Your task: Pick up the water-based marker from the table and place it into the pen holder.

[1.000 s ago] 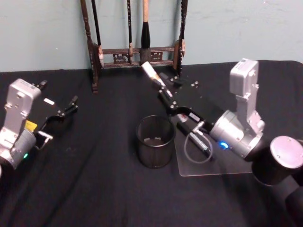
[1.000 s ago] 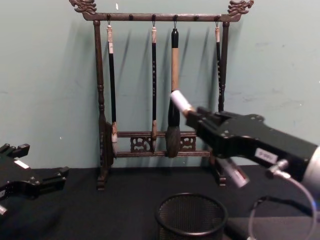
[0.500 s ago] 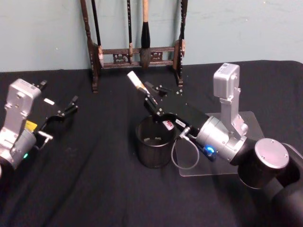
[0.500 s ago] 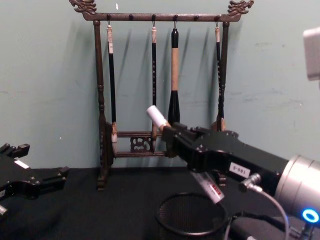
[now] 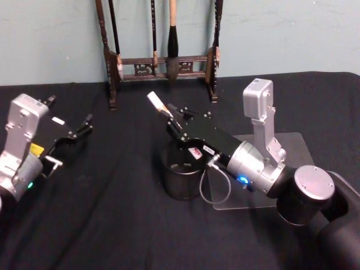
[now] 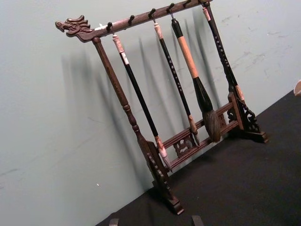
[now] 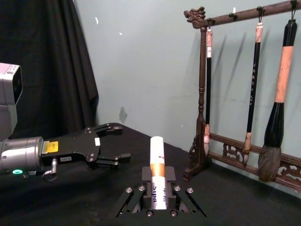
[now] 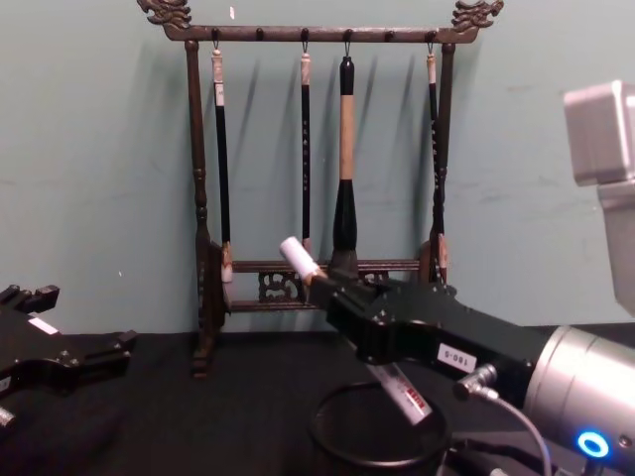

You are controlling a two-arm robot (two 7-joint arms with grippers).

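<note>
My right gripper is shut on the water-based marker, a white marker with an orange band. The marker is tilted, its white cap pointing up and back toward the brush rack. Its lower labelled end hangs at the mouth of the pen holder, a round black mesh cup in the middle of the table. The chest view shows the right gripper just above the pen holder's rim. In the right wrist view the marker stands between the fingers. My left gripper rests open at the left, away from the cup.
A carved wooden brush rack with several hanging brushes stands at the back, against the wall. A clear plastic sheet lies on the black cloth to the right of the cup, partly under my right arm. The left gripper also appears in the right wrist view.
The right gripper has carried the marker left and down, from beside the cup to over it. The marker's lower end now sits at the cup's mouth. The left arm stays still.
</note>
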